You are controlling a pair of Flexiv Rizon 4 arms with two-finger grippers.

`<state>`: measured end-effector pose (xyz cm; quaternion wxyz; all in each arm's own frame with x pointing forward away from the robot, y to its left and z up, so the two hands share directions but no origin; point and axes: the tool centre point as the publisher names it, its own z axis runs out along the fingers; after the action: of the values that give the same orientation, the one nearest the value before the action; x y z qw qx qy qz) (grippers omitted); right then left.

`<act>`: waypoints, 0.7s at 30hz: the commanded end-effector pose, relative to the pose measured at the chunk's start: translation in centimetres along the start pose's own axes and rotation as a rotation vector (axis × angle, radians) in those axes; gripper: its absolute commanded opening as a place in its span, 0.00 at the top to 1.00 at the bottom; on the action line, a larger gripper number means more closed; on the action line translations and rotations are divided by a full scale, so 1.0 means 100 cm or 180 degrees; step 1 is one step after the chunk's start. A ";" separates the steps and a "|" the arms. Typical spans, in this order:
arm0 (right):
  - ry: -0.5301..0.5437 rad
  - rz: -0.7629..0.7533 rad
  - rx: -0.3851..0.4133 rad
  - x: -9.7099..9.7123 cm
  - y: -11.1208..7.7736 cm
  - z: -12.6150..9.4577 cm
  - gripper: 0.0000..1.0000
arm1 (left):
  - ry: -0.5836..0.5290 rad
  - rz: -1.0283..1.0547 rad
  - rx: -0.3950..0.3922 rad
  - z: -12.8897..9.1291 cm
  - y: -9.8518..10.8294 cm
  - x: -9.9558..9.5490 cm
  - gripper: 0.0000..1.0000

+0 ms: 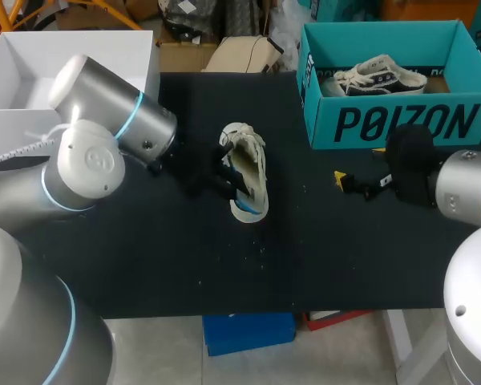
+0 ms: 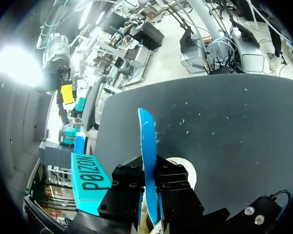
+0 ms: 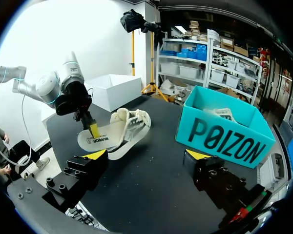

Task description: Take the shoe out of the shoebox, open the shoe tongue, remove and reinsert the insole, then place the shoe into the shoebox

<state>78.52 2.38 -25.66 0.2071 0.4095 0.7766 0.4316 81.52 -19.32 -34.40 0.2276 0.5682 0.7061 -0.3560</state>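
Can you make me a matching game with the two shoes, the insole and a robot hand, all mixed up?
1. white canvas shoe
2. dark shoe with white laces
3. blue-backed insole
4. right gripper

A. in the teal cardboard shoebox
B. open, empty
C. on the black table
D. pinched in the left gripper

Pairs: 1-C, 2-A, 3-D, 4-B

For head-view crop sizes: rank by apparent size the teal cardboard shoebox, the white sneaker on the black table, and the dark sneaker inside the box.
1. Teal cardboard shoebox.
2. White sneaker.
3. Dark sneaker in the box; its wall hides part, so second versus third is unsure.
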 end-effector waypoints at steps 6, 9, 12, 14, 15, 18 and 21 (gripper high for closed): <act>0.0000 0.0003 0.0006 0.000 0.000 0.000 0.00 | -0.0136 -0.0065 -0.0078 0.005 0.019 0.003 1.00; 0.0000 0.0003 0.0006 0.000 0.000 0.000 0.00 | -0.0173 -0.0095 -0.0126 0.004 0.026 0.004 1.00; 0.0000 0.0003 0.0006 0.000 0.000 0.000 0.00 | -0.0206 -0.0130 -0.0156 0.003 0.036 0.006 1.00; 0.0000 0.0003 0.0006 0.000 0.000 0.000 0.00 | -0.0215 -0.0163 -0.0178 0.003 0.043 0.008 1.00; 0.0000 0.0003 0.0006 0.000 0.000 0.000 0.00 | -0.0215 -0.0170 -0.0189 0.003 0.046 0.008 1.00; 0.0000 0.0003 0.0006 0.000 0.000 0.000 0.00 | -0.0231 -0.0227 -0.0238 0.003 0.057 0.011 1.00; 0.0000 0.0003 0.0006 0.000 0.000 0.000 0.00 | -0.0264 -0.0291 -0.0285 0.004 0.067 0.012 1.00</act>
<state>78.52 2.38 -25.66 0.2071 0.4095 0.7766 0.4316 87.01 -17.75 -36.48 0.2642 0.5100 0.7366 -0.3570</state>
